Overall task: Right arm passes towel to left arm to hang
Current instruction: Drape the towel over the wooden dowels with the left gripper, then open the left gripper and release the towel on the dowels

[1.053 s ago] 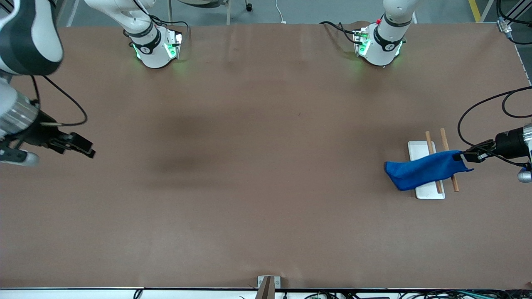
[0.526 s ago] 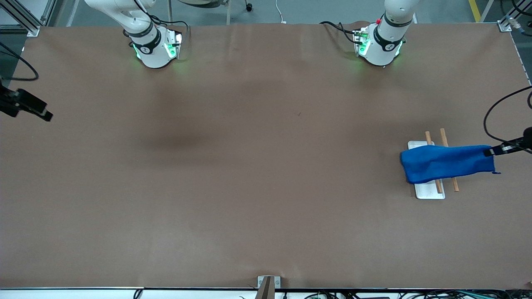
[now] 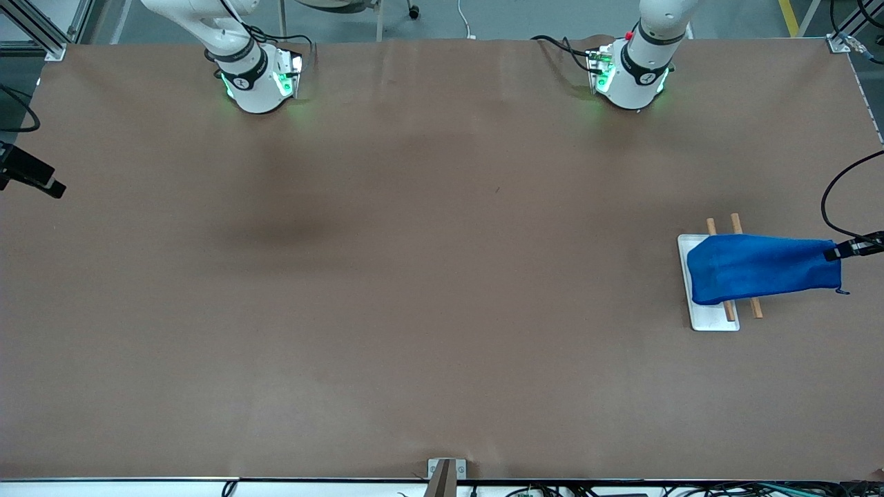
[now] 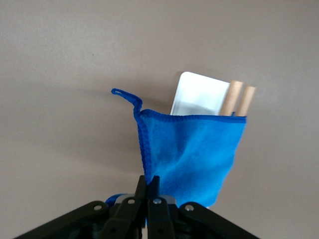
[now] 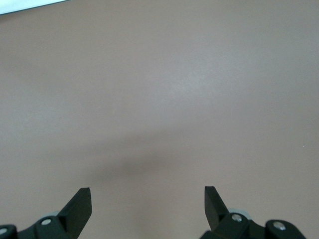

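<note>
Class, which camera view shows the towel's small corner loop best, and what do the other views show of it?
The left wrist view: the loop stands out clearly at the towel corner, above the shut left gripper. The front view shows it only as a tiny speck. The right wrist view shows bare table, no towel.

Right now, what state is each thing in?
Towel: draped across the rack, one end pinched by the left gripper.
Left gripper: shut on the towel.
Right gripper: open, empty, over bare table.
Rack: two wooden rods over a white base, partly covered.
</note>
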